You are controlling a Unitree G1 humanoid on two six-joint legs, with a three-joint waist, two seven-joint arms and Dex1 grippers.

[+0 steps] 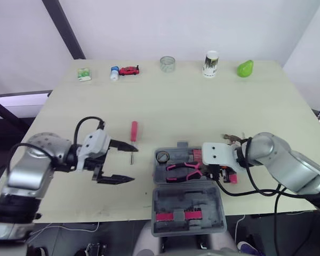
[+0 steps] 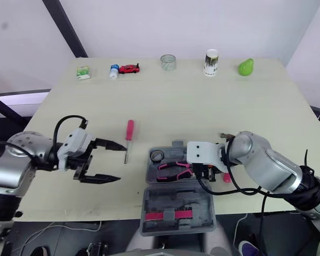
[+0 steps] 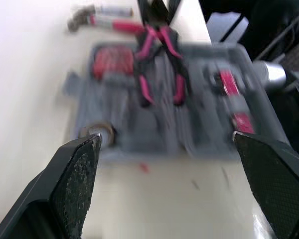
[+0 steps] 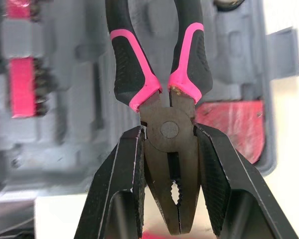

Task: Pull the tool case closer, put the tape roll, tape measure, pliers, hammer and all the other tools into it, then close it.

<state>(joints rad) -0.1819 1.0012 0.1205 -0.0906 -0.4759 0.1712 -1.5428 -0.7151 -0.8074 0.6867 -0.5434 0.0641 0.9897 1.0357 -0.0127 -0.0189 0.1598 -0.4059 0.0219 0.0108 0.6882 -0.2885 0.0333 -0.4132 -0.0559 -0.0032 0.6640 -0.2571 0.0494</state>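
**Pliers going into the case, screwdriver next**

I'm on the pliers step. The tool case [image 1: 189,201] sits open at the near edge of the table, already close in, lid folded toward me at six o'clock. My right gripper [image 4: 168,134] is pinched narrow on the pliers [image 1: 182,168] at their joint, with the pink handles reaching across the tray toward nine o'clock. I can't tell whether they are seated in their slot or a touch above it. The tape roll [image 1: 161,157] lies in the tray's eleven o'clock corner.

My left gripper [image 1: 134,164] is spread wide and holds nothing. It hovers over bare table at nine o'clock from the case, just beside the screwdriver [image 1: 133,131], which lies at ten o'clock from the case. The hammer [image 1: 231,138] rests on the table at about two o'clock, beside the tray's far edge.

As I judge it, the next move is to settle the pliers flat in the moulded recess and let go cleanly, so they don't sit proud and block the lid. Then the left can take the screwdriver
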